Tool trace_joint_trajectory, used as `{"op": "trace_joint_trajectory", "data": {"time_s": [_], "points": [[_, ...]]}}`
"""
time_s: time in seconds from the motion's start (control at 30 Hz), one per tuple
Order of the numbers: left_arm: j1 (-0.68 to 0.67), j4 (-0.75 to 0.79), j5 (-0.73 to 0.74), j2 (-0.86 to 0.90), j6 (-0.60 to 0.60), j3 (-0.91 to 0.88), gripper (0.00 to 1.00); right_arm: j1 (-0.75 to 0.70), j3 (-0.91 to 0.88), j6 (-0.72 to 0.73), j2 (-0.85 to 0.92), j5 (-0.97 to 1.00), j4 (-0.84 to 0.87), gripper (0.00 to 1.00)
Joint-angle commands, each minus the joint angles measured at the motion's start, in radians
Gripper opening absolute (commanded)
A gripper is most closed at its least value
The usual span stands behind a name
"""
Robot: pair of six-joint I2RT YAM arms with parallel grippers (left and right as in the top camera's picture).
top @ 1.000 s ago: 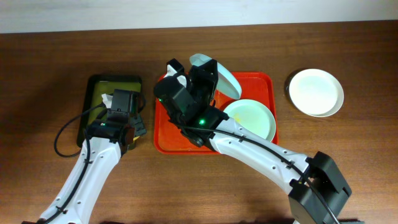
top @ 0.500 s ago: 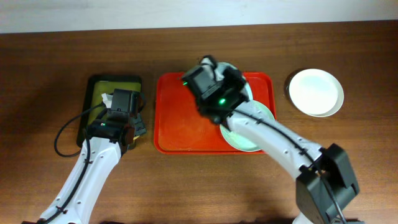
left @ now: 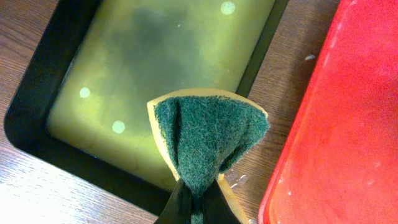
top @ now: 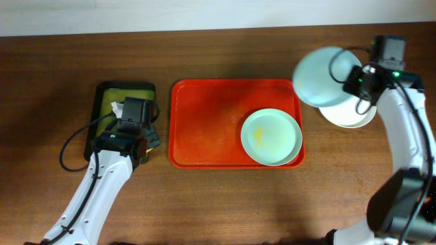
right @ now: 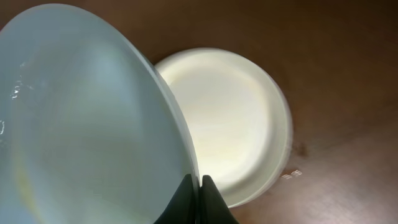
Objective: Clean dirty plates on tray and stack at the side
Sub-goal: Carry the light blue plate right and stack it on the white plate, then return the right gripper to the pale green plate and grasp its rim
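Right gripper (right: 198, 185) pinches a pale plate (top: 317, 76) by its rim, tilted over the white plate (top: 354, 117) at the red tray's (top: 204, 136) 3 o'clock for stacking, while left gripper (left: 196, 199) clamps a sponge (left: 208, 140) at 9 o'clock, ready for the smeared plate (top: 271, 136) in that tray's 4 o'clock corner.

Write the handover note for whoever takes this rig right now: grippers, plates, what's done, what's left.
Left gripper: shut on the sponge, over the dark tray.
Right gripper: shut on a pale plate by its rim, plate tilted above the white plate right of the red tray.
Done: one plate at the side.
Left: set the held plate on it; the smeared plate on the tray needs cleaning and stacking.
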Motion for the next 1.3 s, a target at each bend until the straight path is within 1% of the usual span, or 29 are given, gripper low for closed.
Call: {"op": "trace_joint_trajectory", "data": {"time_s": [0.0,0.07,0.17,0.27,0.37,0.4,0.47,0.5,0.57,0.6,0.67,0.7,0.73,0.77,0.83,0.87,0.93,0.97,1.0,1.03,1.07,1.13,1.17,1.27], "points": [[0.004,0.002,0.003,0.006,-0.012,-0.006,0.0,-0.13,-0.01,0.024,0.071,-0.132,0.005,0.04],[0.004,0.002,0.003,0.006,-0.012,-0.006,0.0,-0.202,-0.01,0.024,0.1,-0.195,0.016,0.04],[0.004,0.002,0.003,0.006,-0.013,-0.006,0.0,-0.25,-0.013,0.023,0.119,-0.195,0.027,0.04],[0.004,0.002,0.003,0.006,-0.012,-0.006,0.0,-0.249,-0.014,0.024,0.138,-0.195,0.043,0.04],[0.004,0.001,0.003,0.006,-0.012,-0.006,0.0,-0.243,-0.014,0.023,0.172,-0.195,0.046,0.1],[0.004,0.001,0.003,0.006,-0.012,-0.006,0.0,-0.242,-0.014,0.023,0.18,-0.195,0.041,0.22],[0.004,0.002,0.003,0.006,-0.012,-0.006,0.0,-0.242,-0.015,0.014,0.185,-0.2,0.027,0.52],[0.004,0.002,0.003,0.006,-0.013,-0.006,0.0,-0.242,-0.013,-0.013,0.181,-0.229,0.014,0.59],[0.004,0.002,0.003,0.006,-0.012,-0.006,0.0,-0.242,-0.008,-0.059,0.163,-0.352,-0.003,0.67],[0.004,0.002,0.003,0.006,-0.012,-0.006,0.0,-0.241,0.001,-0.059,0.127,-0.499,-0.014,0.73],[0.004,0.002,0.003,0.006,-0.012,-0.006,0.0,-0.225,0.001,-0.059,0.067,-0.649,-0.016,0.78],[0.004,0.002,0.003,0.006,-0.013,-0.006,0.0,-0.201,0.001,-0.059,0.03,-0.701,-0.021,0.79],[0.004,0.002,0.003,0.006,-0.013,-0.006,0.0,-0.153,0.001,-0.06,-0.021,-0.711,-0.036,0.82],[0.004,0.002,0.003,0.006,-0.013,-0.006,0.0,-0.111,0.001,-0.06,-0.052,-0.691,-0.052,0.83],[0.004,0.002,0.003,0.006,-0.012,-0.006,0.0,0.01,0.001,-0.06,-0.104,-0.581,-0.093,0.84],[0.004,0.002,0.003,0.006,-0.013,-0.006,0.0,0.07,0.001,-0.061,-0.111,-0.51,-0.116,0.87],[0.004,0.002,0.003,0.006,-0.012,-0.006,0.0,0.198,-0.003,-0.143,-0.097,-0.368,-0.161,0.88],[0.004,0.002,0.003,0.006,-0.012,-0.006,0.0,0.28,-0.019,-0.17,-0.074,-0.249,-0.169,0.88],[0.004,0.002,0.003,0.006,-0.013,-0.006,0.0,0.322,-0.032,-0.169,-0.057,-0.179,-0.166,0.88],[0.004,0.003,0.003,0.006,-0.012,-0.006,0.0,0.383,-0.054,-0.17,-0.016,-0.059,-0.147,0.89],[0.004,0.003,0.003,0.006,-0.013,-0.006,0.0,0.406,-0.059,-0.188,0.016,0.002,-0.135,0.91],[0.004,0.003,0.003,0.006,-0.012,-0.006,0.0,0.429,-0.059,-0.288,0.095,0.019,-0.125,0.94],[0.004,0.003,0.003,0.006,-0.012,-0.006,0.0,0.43,-0.059,-0.305,0.122,0.019,-0.126,0.96],[0.004,0.003,0.003,0.006,-0.013,-0.006,0.0,0.43,-0.059,-0.323,0.224,0.019,-0.126,0.96]]}}
